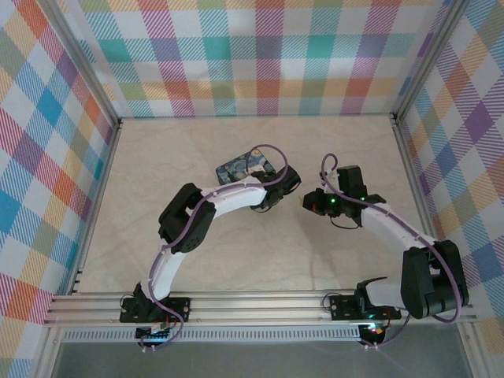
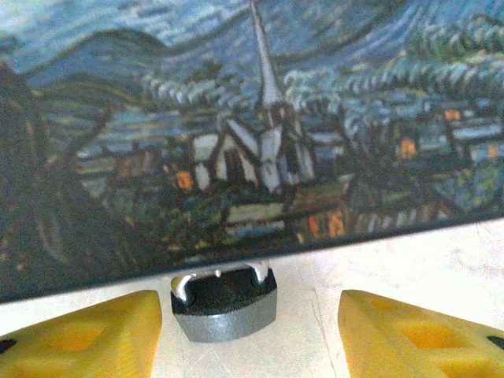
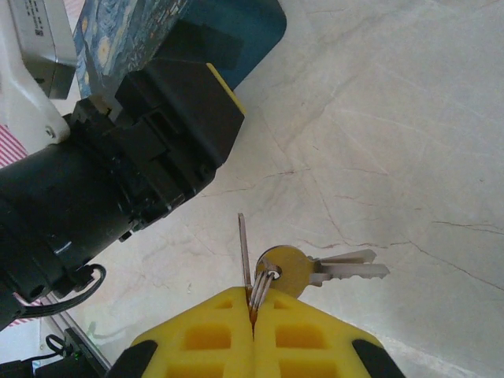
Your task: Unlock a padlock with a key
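**Padlock** [image 2: 223, 309]. Small, dark grey. Lies on the table [image 2: 441, 260], touching the lower edge of the painted tin [image 2: 252, 142], shackle end toward the tin. Sits between the yellow fingers [image 2: 87, 335] of the left gripper [image 2: 250, 309] — released, spread wide to either side, touching nothing.

**Key** [image 3: 244, 244]. Thin, silvery, seen edge-on. Stands up out of the right gripper [image 3: 253, 335], fingers clenched on its lower end. Carries a ring [image 3: 264, 278] with two more keys [image 3: 339, 270], brass-headed, hanging off to the side. Hovers over bare table just beside the left gripper, apart from the padlock.

**Step in hand, by judgement.** Bracing the lock ahead of insertion. Nothing in the keyhole yet, and the keyhole itself is not visible.

**Next move, likely.** Close the left fingers on the lock body to steady it. Turn the keyhole face toward the right arm, then square the blade up and push in. Calls for fine aim — tiny slot, and the loose other keys are apt to swing into the way.
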